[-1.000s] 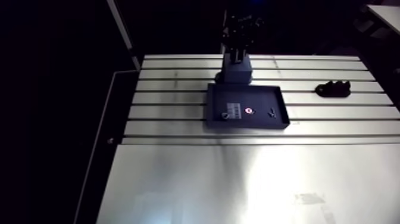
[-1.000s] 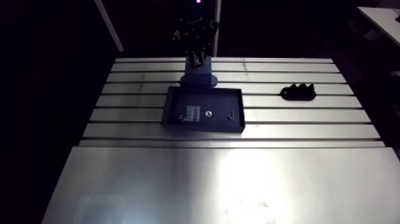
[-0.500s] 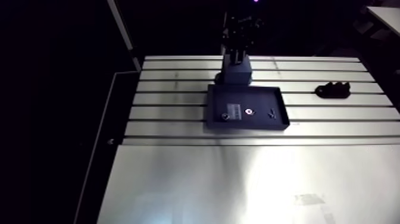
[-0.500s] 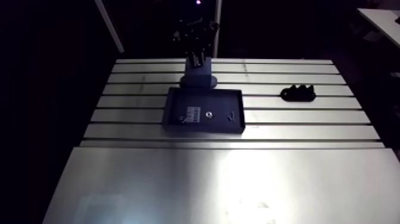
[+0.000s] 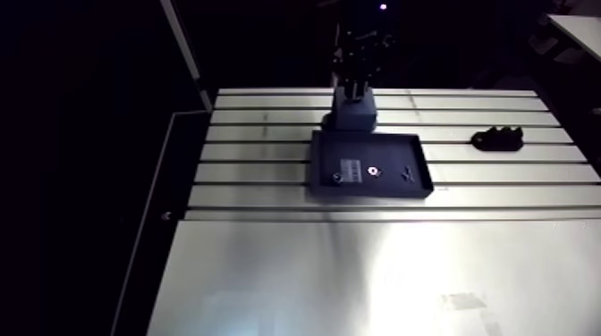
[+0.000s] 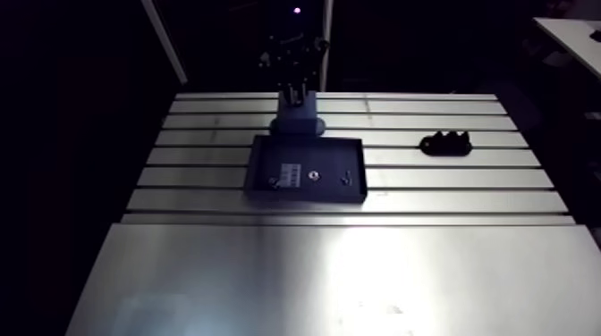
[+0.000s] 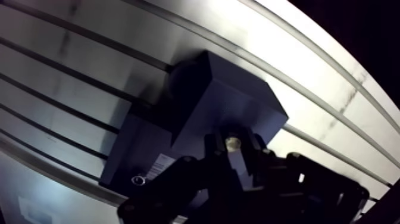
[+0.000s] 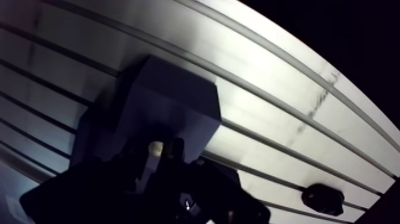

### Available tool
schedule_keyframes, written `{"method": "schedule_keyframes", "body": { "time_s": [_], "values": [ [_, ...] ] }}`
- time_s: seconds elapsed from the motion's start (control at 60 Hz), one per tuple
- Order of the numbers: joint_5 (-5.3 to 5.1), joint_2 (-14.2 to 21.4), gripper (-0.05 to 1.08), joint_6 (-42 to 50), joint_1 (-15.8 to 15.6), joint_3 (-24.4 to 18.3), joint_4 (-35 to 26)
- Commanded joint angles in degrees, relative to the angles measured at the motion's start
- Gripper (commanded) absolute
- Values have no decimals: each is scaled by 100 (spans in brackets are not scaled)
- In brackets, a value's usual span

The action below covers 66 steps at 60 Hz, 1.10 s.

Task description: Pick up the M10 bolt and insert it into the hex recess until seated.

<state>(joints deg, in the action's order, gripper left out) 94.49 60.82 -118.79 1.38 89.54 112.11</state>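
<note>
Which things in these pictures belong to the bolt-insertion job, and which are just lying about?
Job: silvery metal bolt gripped in the claw; dark blue rectangular block under it.
Lying about: shallow dark tray holding a small metal ring; lumpy black part, apart on the slotted aluminium table.

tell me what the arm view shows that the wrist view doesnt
Only the arm view: the whole tray, with a small ring past its label, and the smooth plate in front. Only the wrist view: the bolt pinched in the gripper, over the block. Both: the block, the tray's label end, the slotted table and the black fixture.
</note>
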Motion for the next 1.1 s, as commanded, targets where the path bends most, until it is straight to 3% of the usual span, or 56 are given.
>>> {"method": "schedule_keyframes", "body": {
  "time_s": [0.017,1.1],
  "values": [
    [-6,3,74,16,-4,15,25],
    [3,-6,74,682,46,6,26]
  ]
}}
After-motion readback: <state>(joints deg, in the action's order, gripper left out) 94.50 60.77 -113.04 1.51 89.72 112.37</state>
